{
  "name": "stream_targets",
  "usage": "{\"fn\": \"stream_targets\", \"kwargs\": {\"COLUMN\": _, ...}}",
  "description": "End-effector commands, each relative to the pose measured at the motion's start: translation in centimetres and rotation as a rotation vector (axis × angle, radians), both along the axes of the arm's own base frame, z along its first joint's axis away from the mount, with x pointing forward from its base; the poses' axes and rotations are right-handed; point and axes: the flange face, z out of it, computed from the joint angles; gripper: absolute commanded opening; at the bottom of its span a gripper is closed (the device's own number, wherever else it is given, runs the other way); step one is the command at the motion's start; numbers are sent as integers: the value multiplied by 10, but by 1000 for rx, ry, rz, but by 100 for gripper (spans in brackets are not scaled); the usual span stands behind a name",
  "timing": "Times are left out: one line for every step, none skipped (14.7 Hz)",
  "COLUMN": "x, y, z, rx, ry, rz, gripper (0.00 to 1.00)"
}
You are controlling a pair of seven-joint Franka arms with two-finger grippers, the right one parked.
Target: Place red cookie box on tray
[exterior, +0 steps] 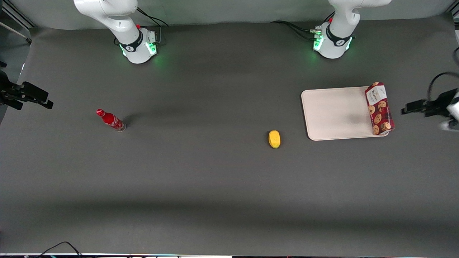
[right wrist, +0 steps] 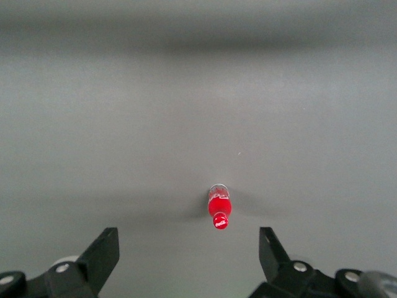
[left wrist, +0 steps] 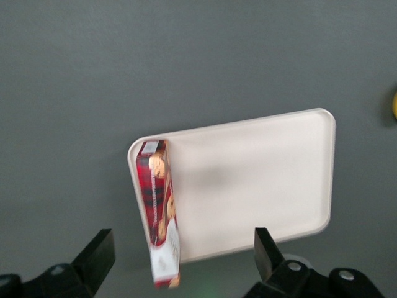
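The red cookie box (exterior: pixel 379 108) is being stood on its long thin side at the tray's (exterior: pixel 335 113) edge, toward the working arm's end of the table. Part of the box is being carried by the rim, and one end is hanging a little past the tray's corner.

The gripper (left wrist: pixel 181 257) is being held high above the tray, and nothing is being gripped. Its fingers (left wrist: pixel 96 251) are being kept wide apart, well clear of the box.

The job is judged to be almost done, but the box is not yet being held safely by the tray. To do this well, the box should be picked up by its two wide faces and set down flat in the tray's middle. A slow, gentle move is being called for, so the box is not knocked off the rim.
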Motion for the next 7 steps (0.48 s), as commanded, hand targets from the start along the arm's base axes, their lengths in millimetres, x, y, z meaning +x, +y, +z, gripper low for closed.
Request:
{"fn": "stream_targets", "kwargs": {"x": 15, "y": -46, "z": 112, "rx": 97, "ry": 48, "rz": -26, "gripper": 100}}
{"fn": "stream_targets", "kwargs": {"x": 13, "y": -67, "z": 136, "rx": 118, "ry": 69, "rz": -10, "gripper": 100}}
{"fn": "stream_targets", "kwargs": {"x": 9, "y": -89, "z": 150, "rx": 131, "ry": 92, "rz": -2, "gripper": 100}}
{"fn": "stream_targets", "kwargs": {"x": 3, "y": -112, "z": 163, "rx": 140, "ry": 92, "rz": 14, "gripper": 100}}
{"fn": "stream_targets", "kwargs": {"x": -5, "y": -135, "z": 175, "rx": 152, "ry": 75, "rz": 43, "gripper": 100}}
{"fn": "stream_targets", "kwargs": {"x": -10, "y": -154, "z": 178, "rx": 162, "ry": 76, "rz": 54, "gripper": 100}}
{"fn": "stream_targets", "kwargs": {"x": -12, "y": -161, "z": 179, "rx": 164, "ry": 77, "rz": 52, "gripper": 100}}
